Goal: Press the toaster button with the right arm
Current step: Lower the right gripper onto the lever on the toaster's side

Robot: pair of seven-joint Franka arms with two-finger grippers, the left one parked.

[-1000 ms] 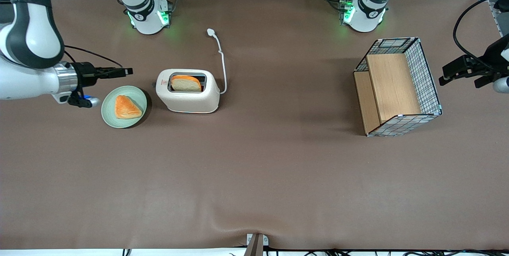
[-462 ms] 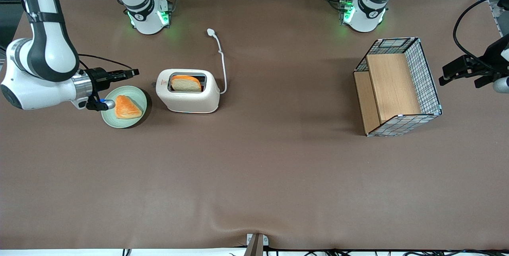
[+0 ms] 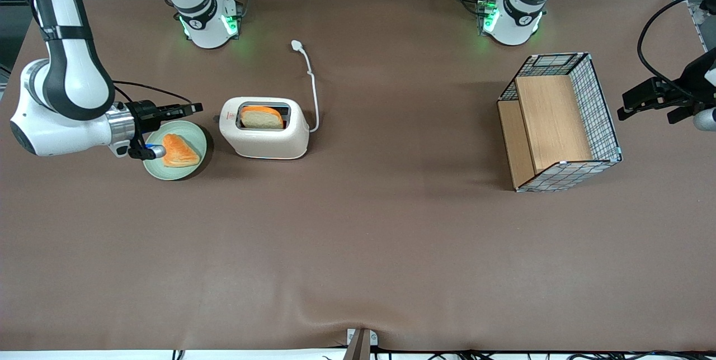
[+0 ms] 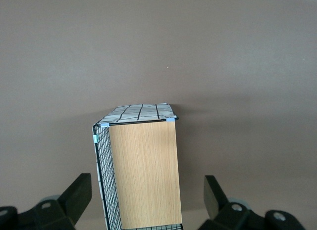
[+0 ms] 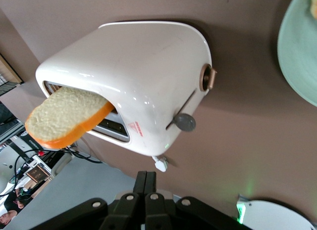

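the right arm's gripper (image 3: 196,107) has its fingers (image 5: 146,183) pressed together, holding nothing, to poke the toaster button (image 5: 184,122) on the toaster (image 3: 264,128).

A high front camera looks down on the whole brown table (image 3: 358,237). My wrist camera looks close along my shut black gripper (image 5: 145,183) at the cream-white rounded toaster (image 5: 133,71), shared with the front view (image 3: 264,128).
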